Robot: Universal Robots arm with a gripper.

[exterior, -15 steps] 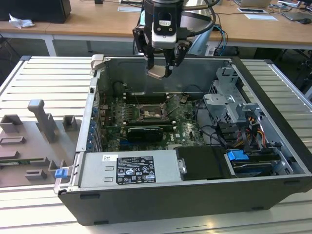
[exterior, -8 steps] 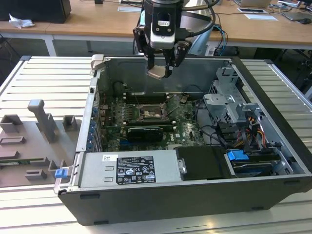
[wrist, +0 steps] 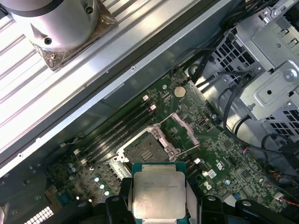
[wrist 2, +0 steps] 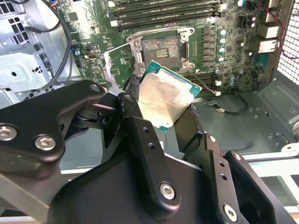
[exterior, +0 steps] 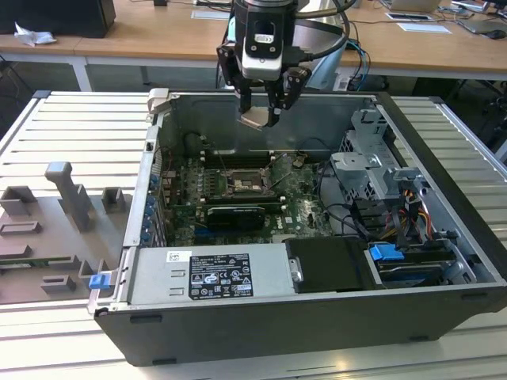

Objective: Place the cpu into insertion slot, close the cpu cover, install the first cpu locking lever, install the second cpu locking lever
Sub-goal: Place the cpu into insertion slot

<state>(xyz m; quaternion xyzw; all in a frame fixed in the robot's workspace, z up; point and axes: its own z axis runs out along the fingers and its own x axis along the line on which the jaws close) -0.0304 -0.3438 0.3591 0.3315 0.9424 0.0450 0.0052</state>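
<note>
Beige-silver cpu (wrist: 159, 191) sits clamped in the gripper (exterior: 261, 116), with the insertion slot (exterior: 242, 184) well below the jaws, seemingly not quite straight underneath.

The cpu (wrist 2: 163, 100) is topped with pale, faintly smeared metal and edged in green board. The gripper (wrist 2: 163, 116) is finished in matt black, its fingers (wrist 2: 140, 135) studded with shiny screws. The insertion slot (wrist 2: 161, 49) is rimmed in bright metal within a green circuit board (wrist 2: 210, 28). Dull grey sheet metal forms the computer case (exterior: 238, 119).
</note>
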